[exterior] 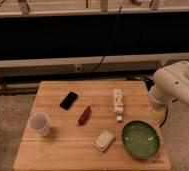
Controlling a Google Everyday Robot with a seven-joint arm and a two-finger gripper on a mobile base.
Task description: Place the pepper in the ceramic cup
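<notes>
The pepper (84, 115) lies on the bench (63, 152), near its middle, a slim dark red thing set on a slant with its upper end towards the right. It touches nothing. Up and to the left of it, near but apart, lies a black phone (69, 100), slanted much the same way. Down and to the left, towards the bench's left edge, the cup (40, 123) stands upright, white and round, its mouth open to the camera; bare wood lies between it and the pepper. To the right of the pepper a long white bar (118, 100) lies lengthwise away from the camera, with a small pale bit just off its near end. Nearer the front edge, below and to the right of the pepper, sits a small white block (104, 141), and just beside that, to the right, the wide green bowl (140, 139) fills the front right corner. The gripper (159, 116) hangs at the bench's right edge, just beyond the bowl's far rim and well apart from the pepper and the cup; its fingers stand wide and hold nothing. Above it the thick white arm (178, 87) bends in from the right. Behind the bench runs a pale ledge under a dark wall, and speckled floor (5, 117) shows on the left.
</notes>
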